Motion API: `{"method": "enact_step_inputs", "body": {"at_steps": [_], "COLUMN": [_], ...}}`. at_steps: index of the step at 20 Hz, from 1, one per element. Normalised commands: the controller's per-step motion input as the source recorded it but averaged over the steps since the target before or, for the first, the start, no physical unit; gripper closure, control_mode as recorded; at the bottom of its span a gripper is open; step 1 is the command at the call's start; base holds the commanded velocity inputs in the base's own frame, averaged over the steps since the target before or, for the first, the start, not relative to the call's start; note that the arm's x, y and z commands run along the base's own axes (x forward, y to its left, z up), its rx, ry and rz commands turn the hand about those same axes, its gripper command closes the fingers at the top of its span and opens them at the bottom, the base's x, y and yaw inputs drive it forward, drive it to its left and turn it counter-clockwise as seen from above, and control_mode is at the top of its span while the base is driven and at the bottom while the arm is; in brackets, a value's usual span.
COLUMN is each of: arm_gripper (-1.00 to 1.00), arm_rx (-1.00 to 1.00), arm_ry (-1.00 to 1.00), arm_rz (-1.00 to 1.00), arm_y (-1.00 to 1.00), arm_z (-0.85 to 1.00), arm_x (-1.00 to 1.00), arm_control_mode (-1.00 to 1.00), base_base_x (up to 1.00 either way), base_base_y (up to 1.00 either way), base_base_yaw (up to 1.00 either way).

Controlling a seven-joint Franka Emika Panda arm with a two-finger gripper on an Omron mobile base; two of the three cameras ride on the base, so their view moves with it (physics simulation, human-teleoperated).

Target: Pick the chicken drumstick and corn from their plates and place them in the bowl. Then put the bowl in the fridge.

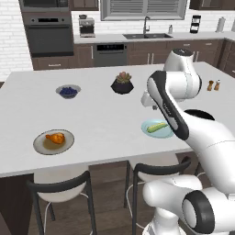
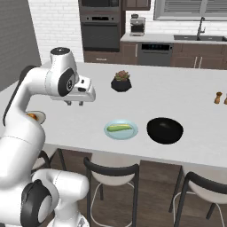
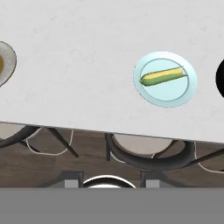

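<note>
We hover our gripper (image 2: 75, 103) over the counter (image 1: 101, 119), its fingers open and apparently holding nothing, with the corn (image 3: 161, 77) on the light blue plate (image 3: 165, 97) at two o'clock, its long axis running three-to-nine.

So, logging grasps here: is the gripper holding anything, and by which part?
Nothing is held: the gripper hangs above the counter, the corn and chicken drumstick on their plates.
</note>
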Motion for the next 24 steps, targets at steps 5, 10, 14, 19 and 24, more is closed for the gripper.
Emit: {"method": "enact_step_inputs", "body": {"at_steps": [5,10,14,19,24], "arm_gripper": [-1.0,-1.0,-1.0,-1.0,-1.0], "arm_rx": [-0.01,0.0,0.0,0.0,0.0], "arm_ry": [0.0,0.01,-0.02,0.0,0.16], "arm_rz": [0.0,0.0,0.17,0.27,0.3], "arm_y": [0.0,0.0,0.82,1.0,1.0], "arm_z": [0.0,-0.04,-0.13,0.0,0.0], "arm_x": [0.0,-0.05,-0.25,0.1,0.64], "arm_control_mode": [-1.0,-1.0,-1.0,-1.0,-1.0], "base_base_x": [0.0,0.0,0.0,0.0,0.0], "base_base_y": [0.0,0.0,0.0,0.0,0.0], "base_base_yaw": [0.0,0.0,0.0,0.0,0.0]}}
